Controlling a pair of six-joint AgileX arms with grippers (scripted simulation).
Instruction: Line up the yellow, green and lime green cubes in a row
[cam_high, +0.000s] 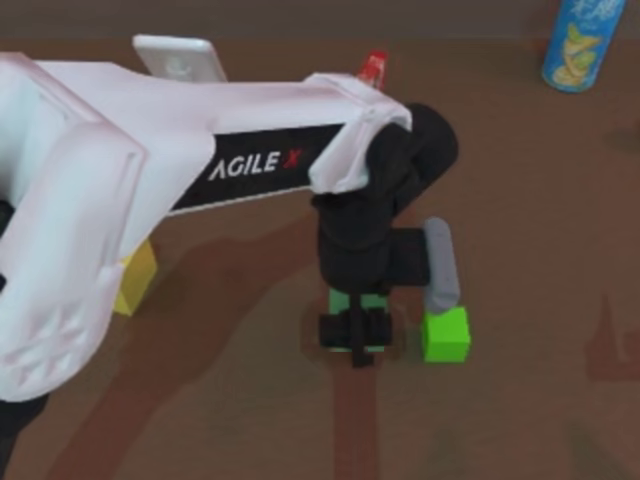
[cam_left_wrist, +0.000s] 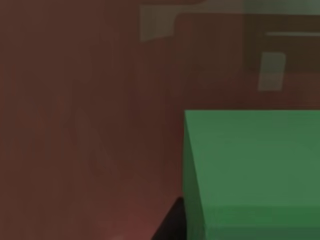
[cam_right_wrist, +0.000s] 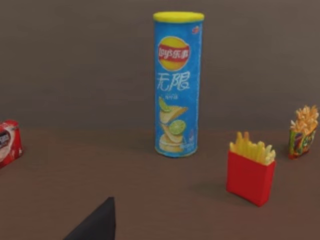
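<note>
**Left claw down on the green cube**

The left claw (cam_high: 358, 330) sits low at the bench (cam_high: 520, 200) centre, its fingers pinching the green cube (cam_high: 358, 302). The lime green cube (cam_high: 446, 335) lies just beside it on the right. The yellow cube (cam_high: 135, 280) rests well apart at the left, partly under the arm. A blue chip can (cam_right_wrist: 177, 85) stands upright at the far right, and a red box holding fries (cam_right_wrist: 251, 172) is nearby. The right claw is out of view.
</note>
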